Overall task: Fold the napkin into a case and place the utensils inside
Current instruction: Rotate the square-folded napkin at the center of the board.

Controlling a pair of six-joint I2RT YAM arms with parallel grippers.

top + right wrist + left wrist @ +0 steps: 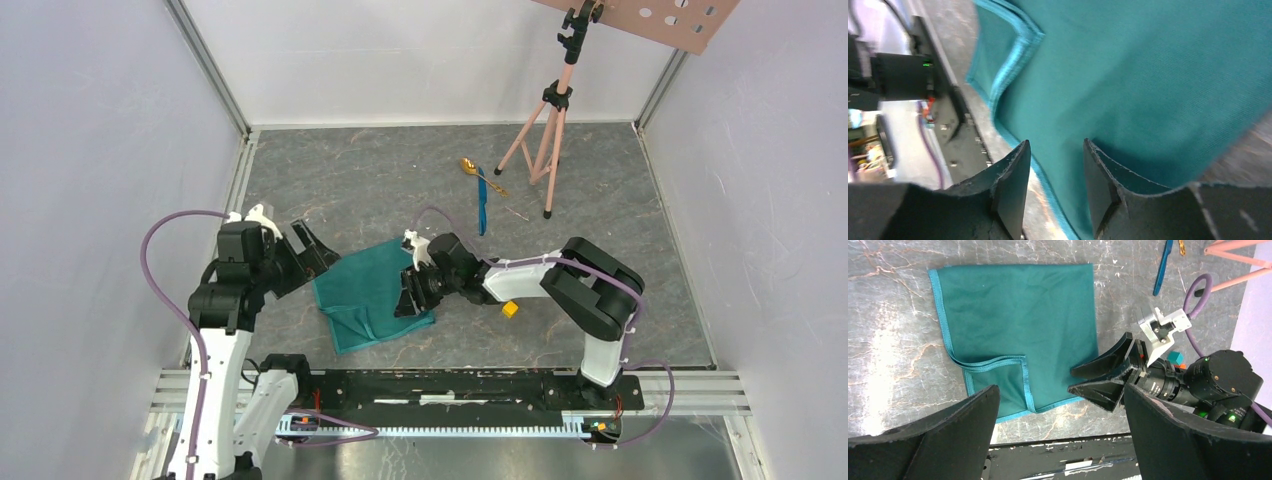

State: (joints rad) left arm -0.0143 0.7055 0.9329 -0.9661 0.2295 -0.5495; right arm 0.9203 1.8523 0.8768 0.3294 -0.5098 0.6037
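While the napkin (368, 288) lies folded into a smaller square with the top layer's corner turned back, I have the right gripper (412, 298) slightly parted at its right edge, the left gripper (312, 248) spread wide beside it, and the gold spoon (468, 166) and blue knife (482, 206) untouched well beyond it.

- No writing, label, brand, number or sign can be read in any view.
- Any fine print is too small or blurred to tell.
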